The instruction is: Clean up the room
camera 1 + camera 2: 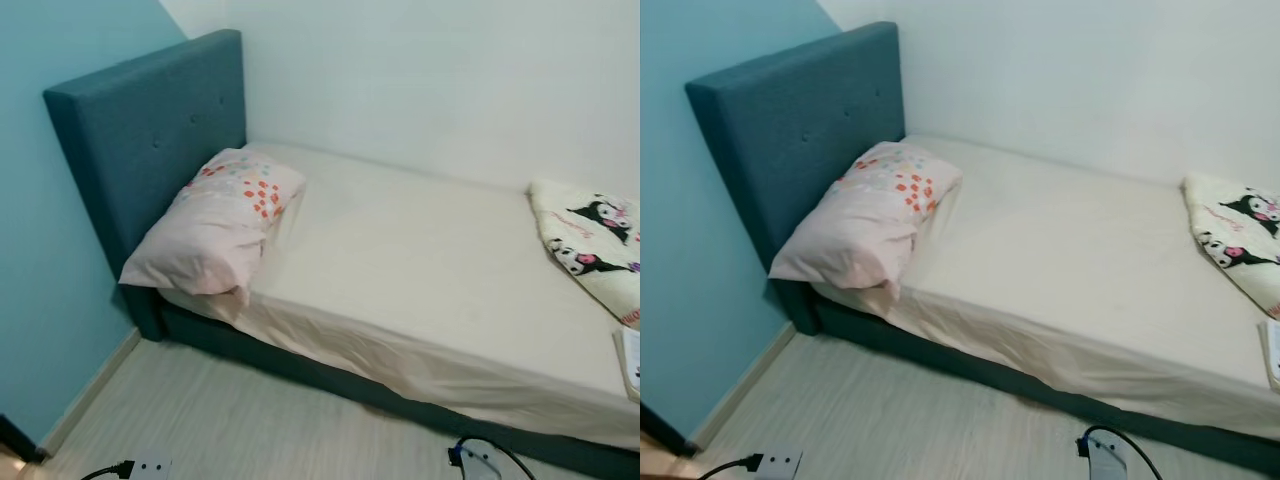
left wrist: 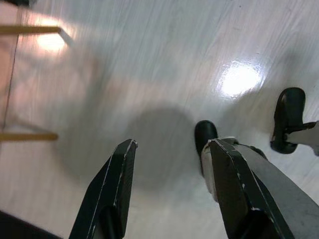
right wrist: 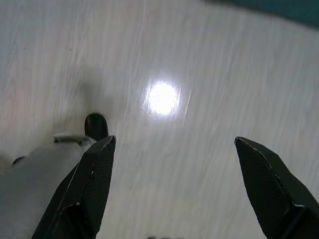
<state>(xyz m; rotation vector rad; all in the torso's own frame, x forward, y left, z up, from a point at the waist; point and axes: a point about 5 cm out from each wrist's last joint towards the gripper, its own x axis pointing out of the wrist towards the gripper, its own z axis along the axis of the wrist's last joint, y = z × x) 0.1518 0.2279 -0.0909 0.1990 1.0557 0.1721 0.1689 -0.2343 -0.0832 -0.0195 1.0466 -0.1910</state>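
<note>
You are in the approach step: both arms hang over the pale floor, the left gripper (image 2: 169, 169) and right gripper (image 3: 174, 164) spread apart and empty. The pink pillow with orange dots (image 1: 220, 220) lies against the teal padded headboard (image 1: 140, 130), and the cream cartoon-print blanket (image 1: 595, 245) sits well away from it at the bed's far end; you likely need to step closer next.

Left tool (image 2: 169, 149) and right tool (image 3: 174, 144) hang downward, fingers spread.

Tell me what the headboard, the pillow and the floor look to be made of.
Headboard: teal woven fabic upholstery, likely padded; matte weave with tufted buttons.
Pillow: soft cloth case, probably cotton; pale pink, wrinkled, with orange and red printed spots.
Floor: pale wood-look planks, laminate or vinyl, can't tell which; grain lines show, and the wrist views catch glossy light reflections.
</note>
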